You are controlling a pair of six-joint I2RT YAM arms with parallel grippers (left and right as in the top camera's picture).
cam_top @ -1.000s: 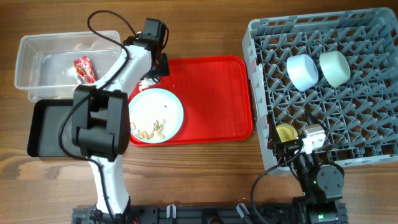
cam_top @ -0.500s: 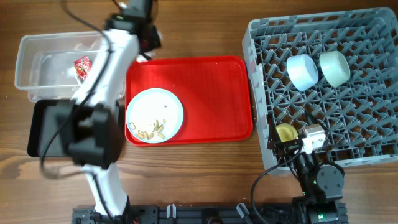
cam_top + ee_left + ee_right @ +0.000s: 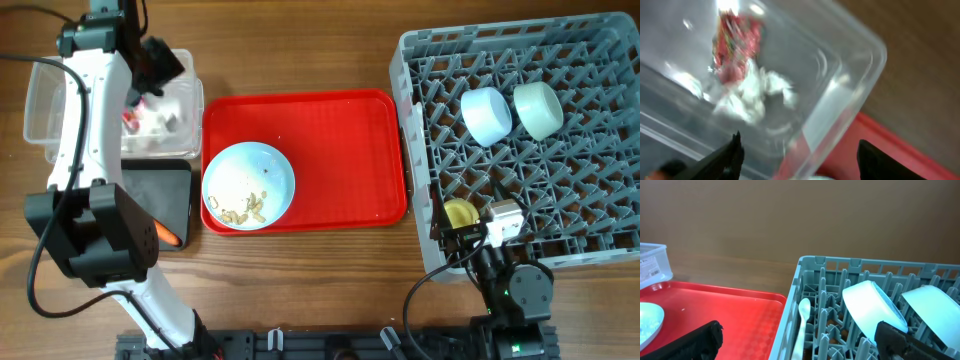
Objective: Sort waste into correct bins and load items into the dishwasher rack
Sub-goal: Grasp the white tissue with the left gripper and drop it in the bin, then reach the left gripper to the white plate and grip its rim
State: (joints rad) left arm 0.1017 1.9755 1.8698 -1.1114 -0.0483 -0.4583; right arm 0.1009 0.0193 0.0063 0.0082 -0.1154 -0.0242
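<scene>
Left arm sprawls over tub and black tray, hiding most of both. Carrot piece just peeks out at black tray's 5 o'clock corner. Left gripper above tub, fingers spread, nothing between them; its view blurred. Wrapper and tissue touching inside tub; wrapper print unreadable. Tub label: tiny print, illegible. Right gripper wide apart, empty, at 7 o'clock of rack; cup partly hidden beside it. Spoon upright among pegs. Blue-white bowl and green bowl in rack. Plate with scraps on red tray, 8 o'clock.

No text is reading clearly anywhere. The clear tub is showing a small label with tiny print, too small to read. The red snack wrapper is showing printed colours, blurring out, with no legible letters.
</scene>
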